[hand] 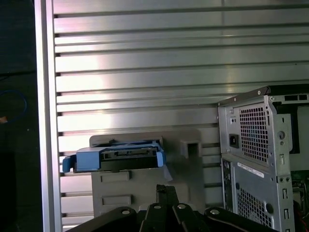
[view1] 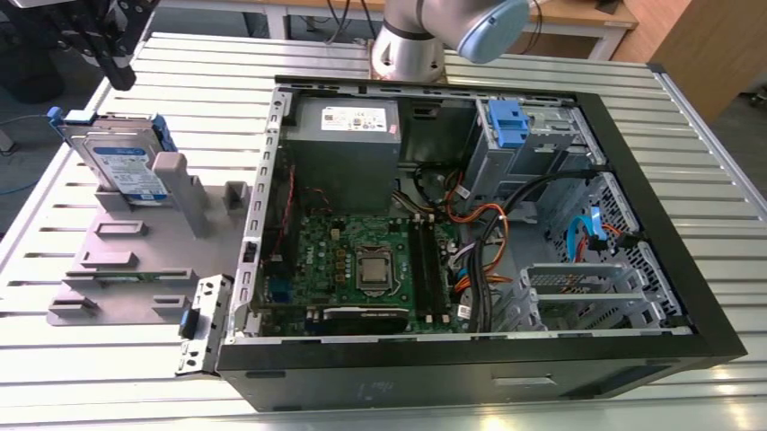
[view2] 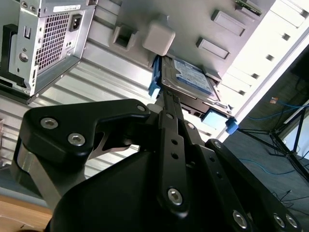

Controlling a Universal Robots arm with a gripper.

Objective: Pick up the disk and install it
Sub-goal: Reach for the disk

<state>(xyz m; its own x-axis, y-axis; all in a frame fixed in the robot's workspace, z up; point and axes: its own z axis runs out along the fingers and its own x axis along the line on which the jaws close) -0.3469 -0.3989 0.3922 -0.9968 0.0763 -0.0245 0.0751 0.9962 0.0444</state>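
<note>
Blue plastic frames the silver-grey disk (view1: 124, 163), which stands on edge in the grey slotted stand (view1: 132, 260) on the worktop (view1: 120, 395), at the exterior view's left and just beside the open computer case (view1: 480, 377). We note that its upper edge runs along the worktop slats, with the labelled face turned toward the exterior camera. The hand (view1: 120, 79) hangs above and on the far side of the disk, well apart from it. In the first wrist view the hand (hand: 166, 189) points down with the disk's top edge (hand: 116, 157) just ahead of its tips. We read the fingers as brought together, gripping nothing and touching nothing. We judge the disk not yet picked up. The grasp turns on bringing the hand down over that upper edge.
</note>
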